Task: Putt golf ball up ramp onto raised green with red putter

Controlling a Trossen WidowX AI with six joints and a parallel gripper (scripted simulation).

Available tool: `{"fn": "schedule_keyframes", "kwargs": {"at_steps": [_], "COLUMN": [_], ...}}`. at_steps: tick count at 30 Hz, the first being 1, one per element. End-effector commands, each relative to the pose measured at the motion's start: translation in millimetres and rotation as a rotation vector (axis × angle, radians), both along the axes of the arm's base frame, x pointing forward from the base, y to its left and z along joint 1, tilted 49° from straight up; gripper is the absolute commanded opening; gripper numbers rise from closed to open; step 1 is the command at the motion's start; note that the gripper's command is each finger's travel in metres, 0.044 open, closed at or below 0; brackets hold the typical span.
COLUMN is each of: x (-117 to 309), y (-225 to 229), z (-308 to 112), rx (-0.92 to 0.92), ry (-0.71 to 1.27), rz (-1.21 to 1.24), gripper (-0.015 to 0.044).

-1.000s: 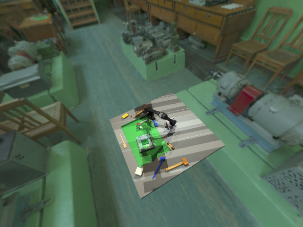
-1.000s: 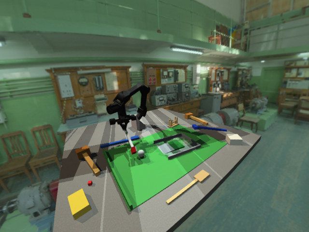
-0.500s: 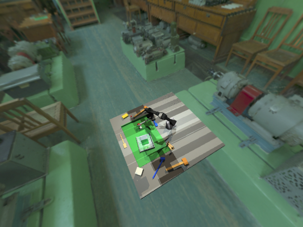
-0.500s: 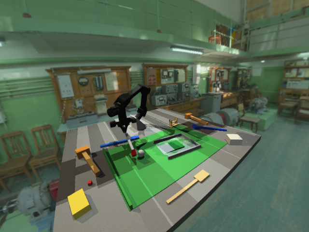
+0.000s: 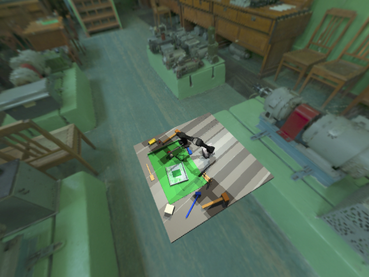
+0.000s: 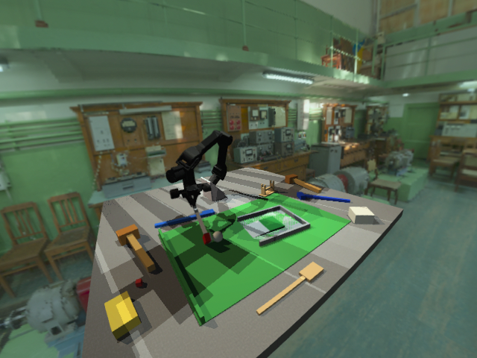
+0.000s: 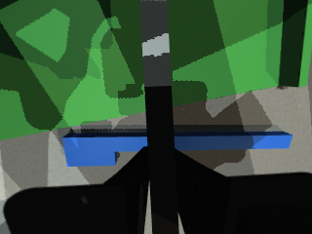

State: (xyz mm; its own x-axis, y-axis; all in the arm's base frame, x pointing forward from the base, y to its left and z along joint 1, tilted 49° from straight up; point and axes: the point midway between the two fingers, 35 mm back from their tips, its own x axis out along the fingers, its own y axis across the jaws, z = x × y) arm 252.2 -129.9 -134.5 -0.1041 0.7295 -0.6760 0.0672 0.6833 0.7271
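My gripper (image 6: 194, 204) (image 7: 156, 151) is shut on the red putter (image 6: 201, 222) (image 7: 158, 68) by its shaft, which slants down to the green mat (image 5: 161, 175) (image 6: 231, 273). Its red head (image 6: 206, 239) (image 5: 169, 152) is low over the mat. The grey-white golf ball (image 6: 218, 236) (image 5: 171, 155) is right beside the head, on the side towards the ramp; I cannot tell whether they touch. The ball does not show in the wrist view. The raised green (image 6: 271, 222) (image 5: 176, 173) lies inside a grey frame (image 6: 285, 234), with a pale ramp surface on the ball's side. No ball shows on it.
A blue bar-shaped tool (image 6: 185, 218) (image 7: 219, 141) lies beside the mat, below the gripper. An orange hammer (image 6: 140, 252), red cube (image 6: 139, 283) and yellow block (image 6: 121, 314) lie outside the mat's low wall. A wooden mallet (image 6: 311, 271), cream block (image 6: 361, 215) and blue club (image 6: 327, 198) lie around its other sides.
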Motion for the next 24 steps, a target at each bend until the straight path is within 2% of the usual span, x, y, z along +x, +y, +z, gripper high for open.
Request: {"fn": "schedule_keyframes", "kwargs": {"at_steps": [1,10,19,24], "x": [0.0,-1.5,-2.4,9.1], "y": [-1.3,-18.6,-16.5,16.7], "z": [-0.1,-23.1,-21.8,18.6], "rx": [0.0,-0.001,0.001,-0.001], "ry": [-0.001,-0.004,0.0,0.0], "rz": [-0.001,-0.012,-0.014,-0.015], "gripper": [0.0,0.0,0.0,0.0]}}
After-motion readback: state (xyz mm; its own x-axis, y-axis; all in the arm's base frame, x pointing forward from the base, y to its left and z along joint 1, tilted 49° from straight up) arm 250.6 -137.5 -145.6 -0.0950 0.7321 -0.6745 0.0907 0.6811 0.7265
